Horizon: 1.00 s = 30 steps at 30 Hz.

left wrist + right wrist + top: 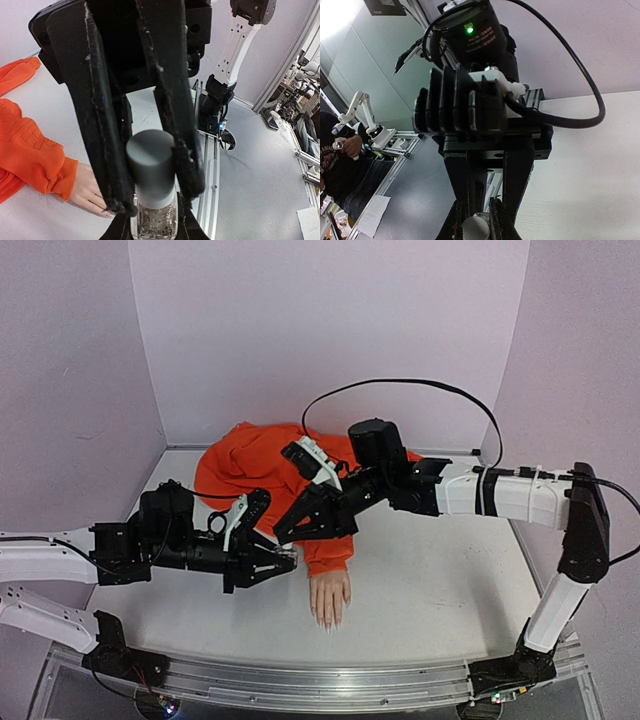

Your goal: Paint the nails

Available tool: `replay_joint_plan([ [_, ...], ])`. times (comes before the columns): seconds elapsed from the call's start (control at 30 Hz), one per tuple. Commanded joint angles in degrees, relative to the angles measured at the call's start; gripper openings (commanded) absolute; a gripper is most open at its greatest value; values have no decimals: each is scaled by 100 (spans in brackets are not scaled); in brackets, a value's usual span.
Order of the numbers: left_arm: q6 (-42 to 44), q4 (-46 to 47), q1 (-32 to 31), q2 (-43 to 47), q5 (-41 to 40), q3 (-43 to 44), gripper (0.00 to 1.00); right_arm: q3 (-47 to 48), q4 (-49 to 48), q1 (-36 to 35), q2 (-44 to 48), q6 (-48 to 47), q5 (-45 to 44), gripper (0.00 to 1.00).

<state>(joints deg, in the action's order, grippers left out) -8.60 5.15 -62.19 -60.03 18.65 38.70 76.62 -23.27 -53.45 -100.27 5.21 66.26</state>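
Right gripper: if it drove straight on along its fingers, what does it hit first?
The left gripper: the two meet tip to tip on the bottle, which the right gripper pinches. No free travel.

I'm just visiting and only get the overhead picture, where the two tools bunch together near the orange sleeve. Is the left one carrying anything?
Observer: Yes. The left wrist view shows the left tool shut on a small bottle with a pale cap.
Visitor: What's inside it?
Observer: Clear liquid with glittery specks.
Visitor: And the right tool?
Observer: Its own camera shows the right tool closed around a small pale round end, probably that bottle's.
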Motion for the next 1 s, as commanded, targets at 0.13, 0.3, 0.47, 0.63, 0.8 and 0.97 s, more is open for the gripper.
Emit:
replay_joint_plan([
  [0.13,439,546,59,284,-1958,164,0,-367,-146,156,1066,969,-2955,67],
  [0.3,352,415,37,267,-3375,153,0,-686,-76,127,1437,2183,-4655,80],
  [0.47,344,315,6,128,-3772,231,0,-558,-45,-250,1337,2701,-5560,77],
  [0.63,265,249,-11,1,-3861,312,0,-106,62,-477,811,2960,-5853,65],
  [0.8,192,192,-29,-68,-3890,322,0,303,85,-709,429,2933,-5921,64],
  [0.97,157,138,-41,-150,-3847,366,0,528,112,-871,139,2920,-6055,62],
])
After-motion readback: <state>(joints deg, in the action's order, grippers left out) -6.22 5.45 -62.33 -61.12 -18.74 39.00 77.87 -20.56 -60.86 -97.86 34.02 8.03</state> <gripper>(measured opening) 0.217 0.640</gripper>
